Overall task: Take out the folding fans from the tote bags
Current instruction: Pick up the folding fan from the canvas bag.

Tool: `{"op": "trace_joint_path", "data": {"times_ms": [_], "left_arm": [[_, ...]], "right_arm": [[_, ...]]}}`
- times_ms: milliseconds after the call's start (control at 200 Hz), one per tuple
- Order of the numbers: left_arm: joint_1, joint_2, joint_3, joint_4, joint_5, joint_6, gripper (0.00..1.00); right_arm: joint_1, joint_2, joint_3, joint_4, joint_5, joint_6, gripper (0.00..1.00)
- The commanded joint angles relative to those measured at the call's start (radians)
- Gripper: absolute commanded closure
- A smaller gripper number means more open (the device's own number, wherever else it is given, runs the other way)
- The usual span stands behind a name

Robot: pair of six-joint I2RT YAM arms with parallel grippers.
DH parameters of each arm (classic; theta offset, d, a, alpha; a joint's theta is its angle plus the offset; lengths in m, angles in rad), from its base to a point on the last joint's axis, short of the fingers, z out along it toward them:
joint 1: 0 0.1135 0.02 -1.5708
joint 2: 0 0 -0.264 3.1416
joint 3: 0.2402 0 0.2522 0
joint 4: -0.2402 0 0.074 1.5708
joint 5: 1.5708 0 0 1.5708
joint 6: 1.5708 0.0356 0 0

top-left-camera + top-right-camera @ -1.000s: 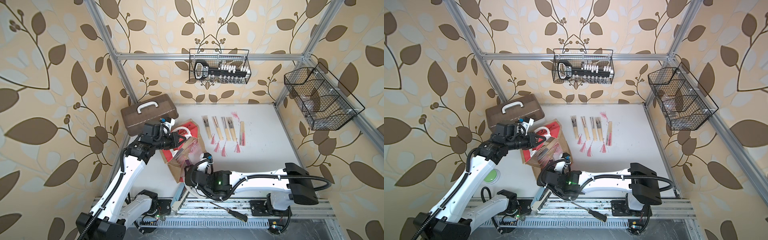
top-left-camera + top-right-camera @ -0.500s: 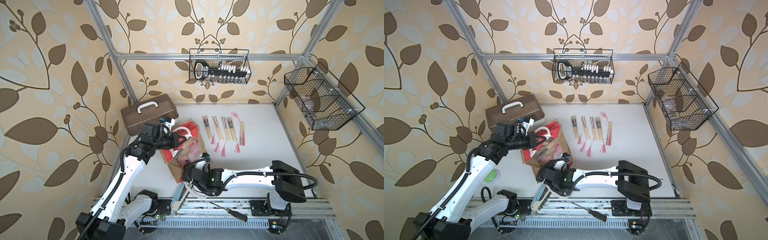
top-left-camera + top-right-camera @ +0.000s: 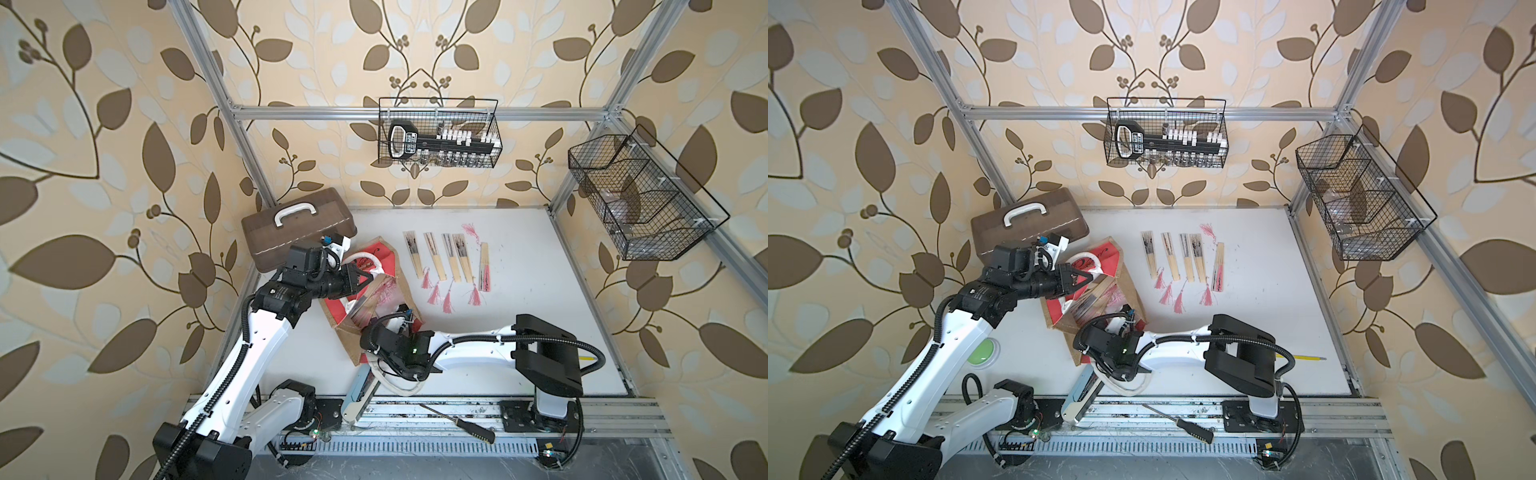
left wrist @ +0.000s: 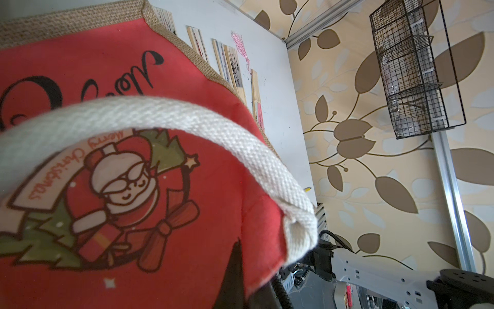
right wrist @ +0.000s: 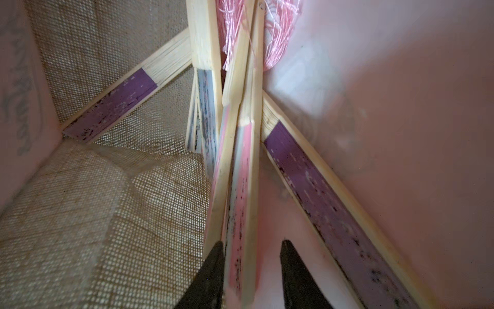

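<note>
Tote bag (image 3: pixel 334 309) interior cramped, crossed fans (image 5: pixel 240 187) crowd claw (image 5: pixel 252 242); table (image 3: pixel 540 291) right side open.

The bag (image 5: pixel 80 214) is coarse brown jute, a rough open weave; its front panel (image 4: pixel 187 67) is matt red cloth with printed lettering, edged in jute; the handle (image 4: pixel 203 125) is thick off-white woven webbing with a ribbed herringbone texture. The fans (image 5: pixel 240 200) have pale bare wooden ribs, dry-looking and unvarnished, and matt printed paper in purple and pink; their tassels (image 3: pixel 448 301) are loose pink thread. The case (image 3: pixel 291 237) is brown plastic with a faint sheen; the baskets (image 3: pixel 440 160) are black wire mesh; the frame (image 3: pixel 316 112) is brushed metal; the table (image 3: pixel 540 299) is smooth and white, matt all over.
</note>
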State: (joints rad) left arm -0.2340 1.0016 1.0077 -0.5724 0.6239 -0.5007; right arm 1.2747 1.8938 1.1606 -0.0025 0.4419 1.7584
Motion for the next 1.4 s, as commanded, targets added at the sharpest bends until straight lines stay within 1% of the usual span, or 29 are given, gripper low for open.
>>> {"op": "trace_joint_path", "data": {"times_ms": [0, 60, 200, 285, 340, 460, 525, 625, 750, 880, 985, 1045, 1100, 1150, 1264, 1314, 1394], "left_arm": [[0.009, -0.003, -0.007, 0.023, 0.031, 0.001, 1.0], [0.009, -0.003, -0.008, 0.022, 0.032, 0.001, 1.0], [0.009, -0.003, -0.009, 0.023, 0.033, 0.001, 1.0], [0.009, -0.003, -0.009, 0.025, 0.033, 0.002, 1.0], [0.009, -0.002, -0.009, 0.023, 0.031, 0.001, 1.0], [0.009, 0.001, -0.01, 0.027, 0.028, -0.006, 1.0], [0.009, 0.006, -0.013, 0.044, 0.04, -0.03, 1.0], [0.009, 0.02, -0.007, 0.073, 0.061, -0.087, 1.0], [0.009, 0.034, 0.043, 0.04, 0.062, -0.133, 1.0], [0.009, 0.024, 0.106, -0.012, 0.029, -0.157, 1.0], [0.009, 0.019, 0.132, -0.048, -0.005, -0.189, 1.0], [0.009, 0.017, 0.13, -0.052, -0.013, -0.206, 1.0], [0.009, 0.013, 0.125, -0.054, -0.021, -0.212, 1.0], [0.009, 0.009, 0.122, -0.06, -0.03, -0.214, 1.0], [0.009, 0.006, 0.12, -0.07, -0.037, -0.213, 1.0], [0.009, 0.006, 0.12, -0.073, -0.036, -0.213, 1.0], [0.009, 0.005, 0.118, -0.076, -0.039, -0.209, 1.0]], "right_arm": [[-0.013, 0.051, 0.013, 0.062, -0.058, 0.045, 0.63], [-0.019, 0.071, 0.017, 0.077, -0.072, 0.055, 0.63], [-0.042, 0.1, 0.003, 0.187, -0.117, 0.046, 0.64], [-0.049, 0.108, 0.005, 0.235, -0.126, 0.026, 0.65], [-0.054, 0.103, 0.005, 0.272, -0.127, -0.011, 0.65], [-0.049, 0.063, 0.01, 0.229, -0.084, -0.057, 0.65], [-0.05, 0.051, -0.002, 0.224, -0.087, -0.046, 0.63], [-0.05, 0.046, -0.052, 0.279, -0.096, -0.001, 0.63], [-0.033, 0.021, -0.056, 0.212, -0.042, -0.002, 0.62], [-0.014, -0.011, -0.091, 0.192, 0.003, 0.011, 0.61], [0.029, -0.05, -0.057, 0.057, 0.095, -0.002, 0.58], [0.067, -0.076, -0.04, -0.009, 0.184, 0.007, 0.57], [0.098, -0.092, -0.029, -0.06, 0.242, 0.024, 0.55], [0.104, -0.093, -0.032, -0.053, 0.239, 0.025, 0.55], [0.102, -0.074, -0.073, -0.004, 0.187, 0.098, 0.56], [0.101, -0.064, -0.077, 0.026, 0.17, 0.094, 0.57], [0.105, -0.058, -0.054, 0.015, 0.155, 0.086, 0.57]]}}
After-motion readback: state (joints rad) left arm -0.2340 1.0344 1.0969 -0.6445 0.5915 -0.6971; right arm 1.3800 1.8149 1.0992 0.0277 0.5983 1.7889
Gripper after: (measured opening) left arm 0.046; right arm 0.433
